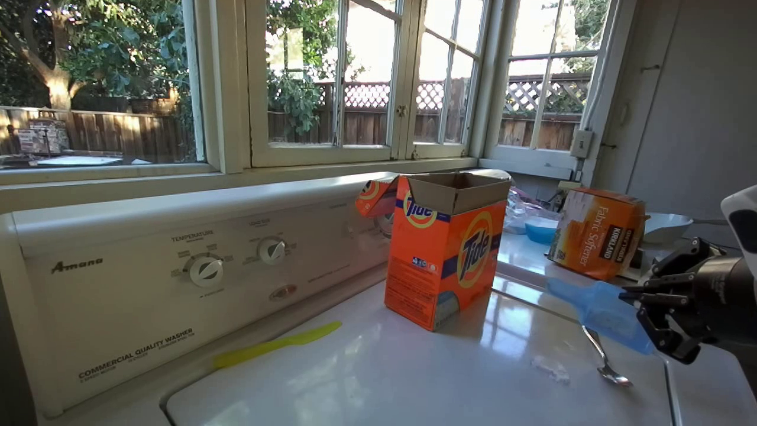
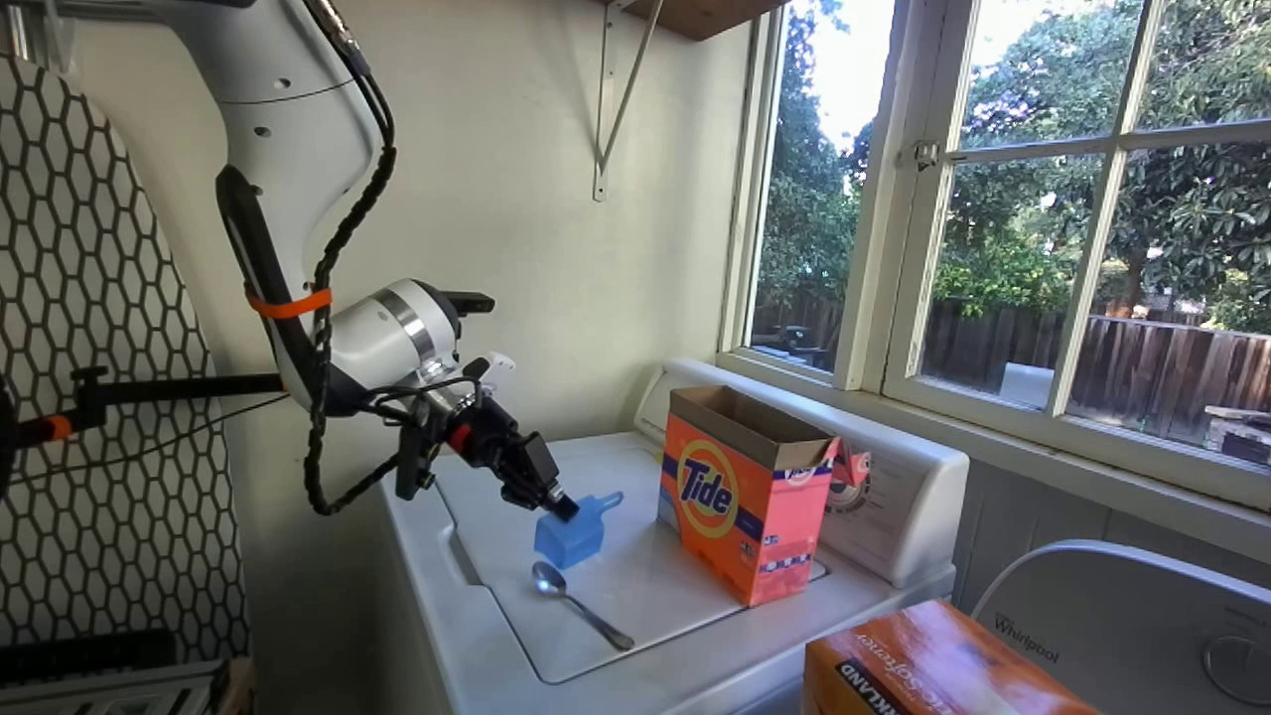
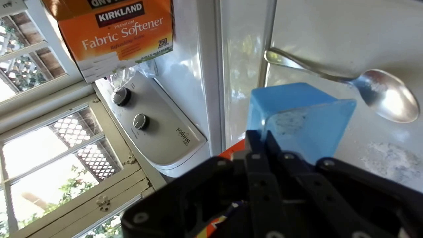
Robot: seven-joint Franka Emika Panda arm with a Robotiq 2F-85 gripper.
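Note:
My gripper is shut on the thin wall of a translucent blue scoop, with the wall pinched between the fingertips. The scoop's open mouth faces the wrist camera, and bits of powder cling inside. In an exterior view the scoop hangs tilted by the washer lid, its handle pointing toward an open orange Tide box. Whether it touches the lid I cannot tell. A metal spoon lies on the lid close to the scoop. White powder is spilled near the spoon.
A yellow-green flat utensil lies along the base of the washer's control panel. An orange Kirkland fabric softener box stands on the neighbouring Whirlpool machine. Windows rise behind both machines.

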